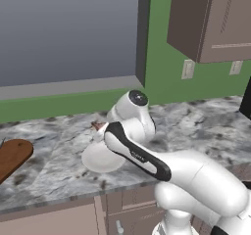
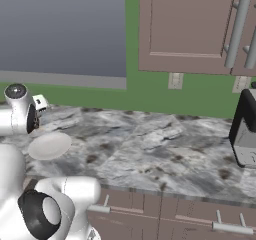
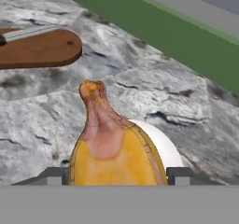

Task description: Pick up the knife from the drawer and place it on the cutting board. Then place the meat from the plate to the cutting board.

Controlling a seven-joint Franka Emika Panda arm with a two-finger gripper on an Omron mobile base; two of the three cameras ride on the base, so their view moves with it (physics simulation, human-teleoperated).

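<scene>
In the hand view the meat, a golden-orange lump with a pinkish-brown neck, fills the space between my gripper's two finger tips, which press on its sides. It hangs just over the white plate. In the left base view its brown tip pokes out beside my hand, above the plate. The plate lies near the counter's front edge. The reddish-brown cutting board lies farther left, with the knife's silver blade on top. The board's rounded end shows at the left edge.
The marbled grey counter stretches right to a dark appliance. Mauve wall cabinets hang above it, and a green wall with a window sill backs it. Shut drawer fronts with silver handles run below the counter edge.
</scene>
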